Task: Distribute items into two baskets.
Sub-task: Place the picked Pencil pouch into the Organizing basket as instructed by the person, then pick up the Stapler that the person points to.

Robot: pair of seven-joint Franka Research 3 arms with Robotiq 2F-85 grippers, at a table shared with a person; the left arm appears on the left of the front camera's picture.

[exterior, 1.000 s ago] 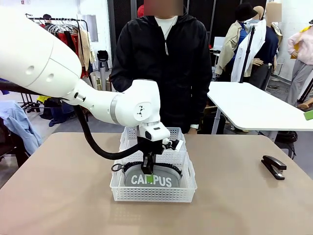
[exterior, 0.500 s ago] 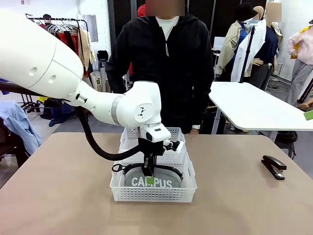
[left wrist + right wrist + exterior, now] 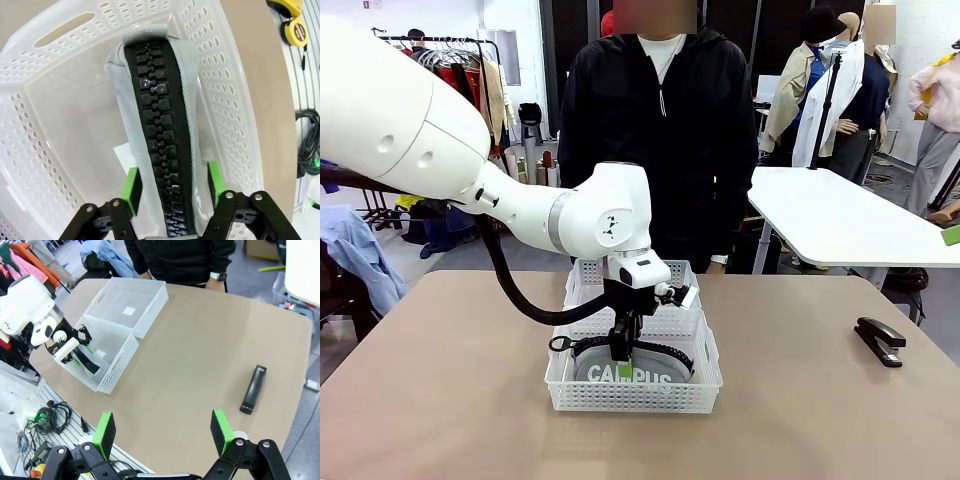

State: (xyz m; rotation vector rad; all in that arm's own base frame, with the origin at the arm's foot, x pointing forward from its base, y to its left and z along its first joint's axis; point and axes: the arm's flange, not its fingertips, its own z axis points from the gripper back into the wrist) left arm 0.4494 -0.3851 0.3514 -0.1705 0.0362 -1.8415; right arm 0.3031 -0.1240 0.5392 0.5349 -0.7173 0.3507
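The grey pouch [image 3: 632, 374] with white CAMPUS lettering lies in the near white basket [image 3: 635, 402]. In the left wrist view its black zipper [image 3: 160, 125] runs up between my left gripper's [image 3: 173, 184] green pads [image 3: 131, 185], which stand open on either side of it with a small gap. From the front, the left gripper [image 3: 623, 352] points down into that basket. The second basket [image 3: 584, 272] sits just behind it, holding only a white label. The black stapler [image 3: 880, 341] lies at the table's right side. My right gripper [image 3: 162, 432] hangs open high above the table, well short of the stapler [image 3: 253, 388].
A person in a black jacket [image 3: 660, 120] stands at the far edge behind the baskets, a hand [image 3: 216, 281] near the table. A white side table [image 3: 840, 215] stands at the back right. Bare tabletop [image 3: 440, 380] spreads left and right of the baskets.
My left gripper's jaws have spread apart and let go of the pouch, which has sunk a little lower in the near basket. The stapler has not moved.
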